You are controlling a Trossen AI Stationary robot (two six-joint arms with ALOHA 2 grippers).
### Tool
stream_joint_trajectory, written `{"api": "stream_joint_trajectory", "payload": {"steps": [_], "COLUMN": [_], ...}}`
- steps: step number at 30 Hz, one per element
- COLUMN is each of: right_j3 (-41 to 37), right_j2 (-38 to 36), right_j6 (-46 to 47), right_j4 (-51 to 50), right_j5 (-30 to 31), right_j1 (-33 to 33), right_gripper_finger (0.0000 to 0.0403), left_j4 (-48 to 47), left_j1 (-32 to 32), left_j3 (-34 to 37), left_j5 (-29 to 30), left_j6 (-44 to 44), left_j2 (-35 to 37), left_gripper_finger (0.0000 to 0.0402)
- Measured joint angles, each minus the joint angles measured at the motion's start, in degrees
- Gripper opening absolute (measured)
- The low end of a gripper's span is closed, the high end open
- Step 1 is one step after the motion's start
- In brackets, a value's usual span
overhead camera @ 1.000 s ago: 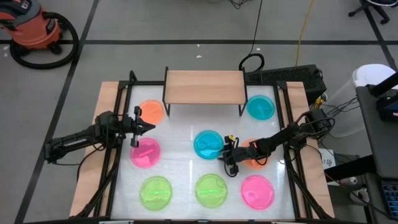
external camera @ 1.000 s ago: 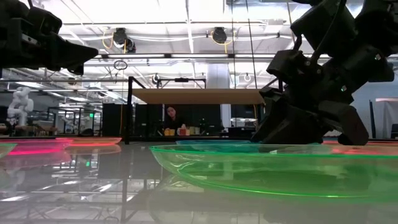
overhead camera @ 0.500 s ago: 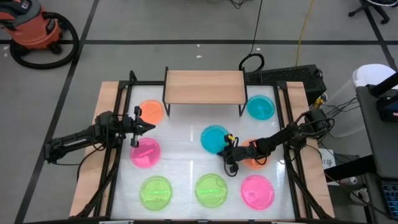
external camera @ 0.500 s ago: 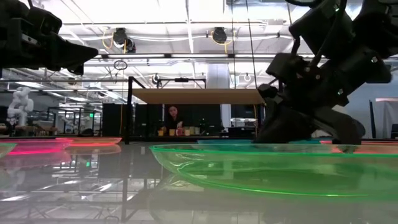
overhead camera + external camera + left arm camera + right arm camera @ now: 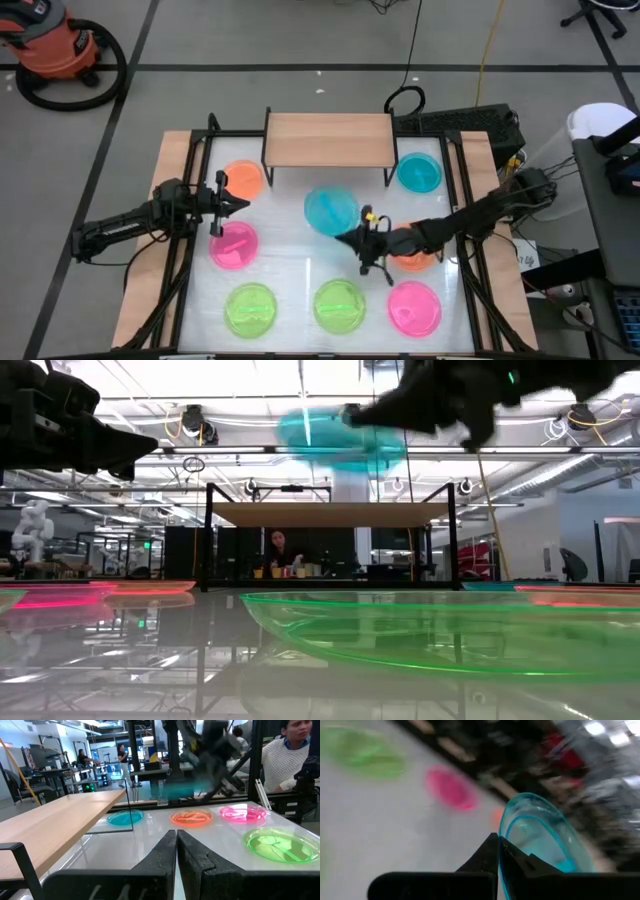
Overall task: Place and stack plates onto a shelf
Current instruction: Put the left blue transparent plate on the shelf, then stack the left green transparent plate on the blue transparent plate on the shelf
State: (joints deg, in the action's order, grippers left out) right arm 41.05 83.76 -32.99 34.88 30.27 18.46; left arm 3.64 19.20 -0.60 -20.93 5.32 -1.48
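A blue plate [image 5: 330, 210] hangs in the air in front of the shelf [image 5: 328, 138], a light-wood board on black legs at the table's far middle. My right gripper [image 5: 353, 238] is shut on it; the low view shows the plate [image 5: 335, 432] up at about the height of the shelf's board. My left gripper [image 5: 240, 203] is shut on nothing and hovers at the left between an orange plate [image 5: 242, 180] and a pink plate [image 5: 233, 245], both flat on the table. My right gripper pinches the blue plate's rim [image 5: 503, 845] between its two fingers, at the edge nearest the table's right and near sides. The fingers reach in from the table's right. The plate is lifted clear of the table and tilted.
Flat on the table lie two green plates [image 5: 250, 308] [image 5: 340, 305] and a pink plate [image 5: 413, 307] along the near edge, an orange plate [image 5: 412, 252] under my right arm, and another blue plate [image 5: 418, 173] right of the shelf. People show beyond the table.
My right gripper has taken hold of the blue plate and risen with it toward the shelf. The plate first slid a little toward the far edge on the table, then came up clear and tipped.
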Motion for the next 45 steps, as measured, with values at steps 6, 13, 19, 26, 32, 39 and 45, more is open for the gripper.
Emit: {"api": "stream_joint_trajectory", "payload": {"steps": [6,13,19,26,32,39,45], "right_j3": [3.03,6.02,6.08,6.08,6.08,6.08,6.08], "right_j2": [-9.95,-12.24,-10.08,-6.07,-2.41,-1.19,-3.16], "right_j6": [-2.71,9.94,12.72,12.37,12.39,12.42,12.68], "right_j4": [-5.33,-20.55,-24.63,-23.09,-22.7,-20.31,-18.12], "right_j5": [3.11,-8.27,-10.45,-12.62,-12.6,-12.31,-12.52], "right_j1": [-10.59,-28.54,-33.52,-34.82,-35.73,-36.02,-35.8], "right_gripper_finger": [0.0,0.0,0.0,0.0,0.0,0.0021,0.0082], "left_j4": [0.0,0.0,0.0,0.0,0.0,0.0,0.0], "left_j1": [-0.02,-0.01,-0.02,-0.02,0.0,-0.01,0.0], "left_j3": [0.0,0.01,0.02,0.02,0.01,0.02,0.01], "left_j5": [0.0,0.0,0.0,0.0,0.0,0.0,0.0], "left_j6": [0.0,0.0,0.0,0.0,0.0,0.0,0.0], "left_j2": [0.0,-0.01,0.0,-0.02,-0.01,-0.01,-0.02], "left_gripper_finger": [0.0021,0.0021,0.0021,0.0021,0.0021,0.0021,0.0021]}}
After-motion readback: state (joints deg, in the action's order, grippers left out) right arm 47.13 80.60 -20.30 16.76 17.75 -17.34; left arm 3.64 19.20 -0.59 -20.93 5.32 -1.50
